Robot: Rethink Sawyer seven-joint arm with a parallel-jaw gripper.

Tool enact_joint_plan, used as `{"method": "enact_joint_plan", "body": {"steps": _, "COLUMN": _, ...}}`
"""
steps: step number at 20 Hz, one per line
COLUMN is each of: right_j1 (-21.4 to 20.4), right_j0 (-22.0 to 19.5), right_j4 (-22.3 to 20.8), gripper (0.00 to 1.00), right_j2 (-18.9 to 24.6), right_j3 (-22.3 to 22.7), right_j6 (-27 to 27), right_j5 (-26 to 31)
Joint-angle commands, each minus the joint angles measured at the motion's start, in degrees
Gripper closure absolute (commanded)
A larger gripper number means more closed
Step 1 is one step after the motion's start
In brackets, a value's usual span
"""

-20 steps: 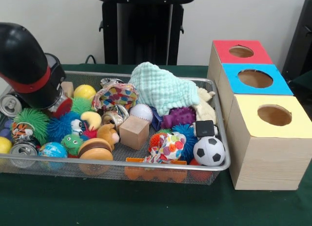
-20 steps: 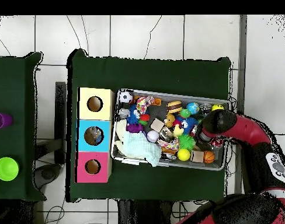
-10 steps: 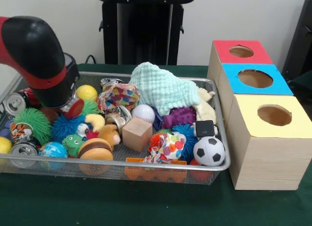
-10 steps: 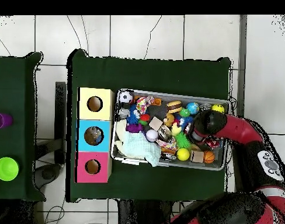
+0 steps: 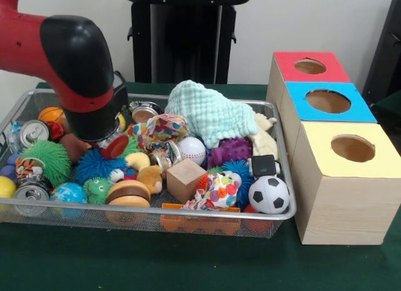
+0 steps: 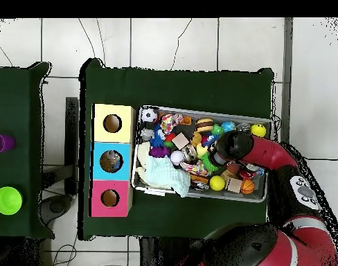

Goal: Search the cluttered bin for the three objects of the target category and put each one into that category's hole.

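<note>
Evidently the gripper point(image 5: 111, 144), its finger state impossible to tell, is buried among light, springy toys in the bin point(image 5: 188, 211), where the smooth, rigid cans point(image 5: 31, 133) look graspable across their sides.

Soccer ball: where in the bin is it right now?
In the front view the soccer ball sits in the bin's near right corner, beside the yellow-topped box and just below a small black cube.
</note>
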Motion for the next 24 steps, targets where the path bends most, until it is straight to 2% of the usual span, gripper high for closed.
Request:
{"method": "enact_joint_plan", "body": {"steps": 1, "right_j1": 8.29, "right_j0": 6.62, "right_j4": 10.06, "gripper": 0.00, "right_j2": 6.53, "right_j3": 4.67, "right_j6": 20.50, "right_j5": -17.27}}
{"method": "enact_joint_plan", "body": {"steps": 13, "right_j1": 9.19, "right_j0": 8.21, "right_j4": 14.76, "gripper": 0.00, "right_j2": 3.90, "right_j3": 4.04, "right_j6": 17.22, "right_j5": -18.33}}
{"method": "enact_joint_plan", "body": {"steps": 18, "right_j1": 8.64, "right_j0": 10.68, "right_j4": 18.31, "gripper": 0.00, "right_j2": 2.76, "right_j3": 4.00, "right_j6": 20.28, "right_j5": -18.37}}
{"method": "enact_joint_plan", "body": {"steps": 24, "right_j1": 9.55, "right_j0": 16.06, "right_j4": 25.70, "gripper": 0.00, "right_j2": -0.20, "right_j3": 0.99, "right_j6": 25.80, "right_j5": -18.13}}
